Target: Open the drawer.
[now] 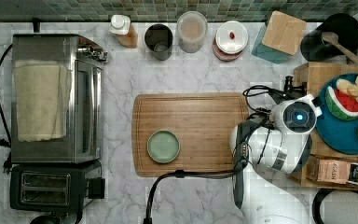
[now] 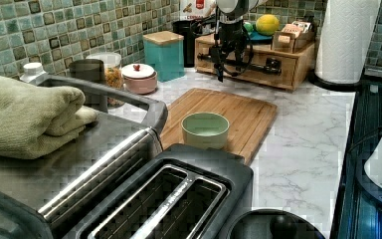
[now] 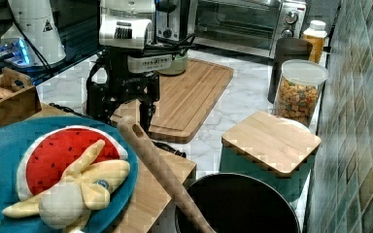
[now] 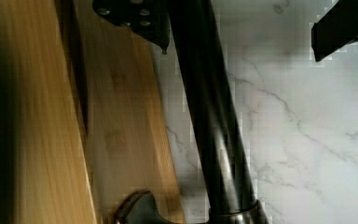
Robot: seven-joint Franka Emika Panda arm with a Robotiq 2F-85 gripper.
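Your black two-fingered pincer (image 2: 227, 54) hangs released astride the long black metal bar handle (image 4: 212, 116) of the shallow light-wood drawer (image 2: 251, 62) (far end of the marble worktop (image 2: 303, 134)); handle runs crosswise, so pull towards the cutting board.

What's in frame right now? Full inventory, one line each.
drawer: 1, light wood, black bar handle, closed, under the fruit plate
cutting board: 1, wood, mid-counter
bowl: 1, green, on the cutting board
toaster oven: 1, silver, the top view's left
towel: 1, beige, folded on the toaster oven
toaster: 1, black, beside the toaster oven
lidded box: 1, teal with wood lid, by the backsplash
cereal jar: 1, clear
pink dish: 1, white lid
plate: 1, blue, holds toy fruit
paper towel roll: 1, white
gripper: 1, black, at the drawer handle
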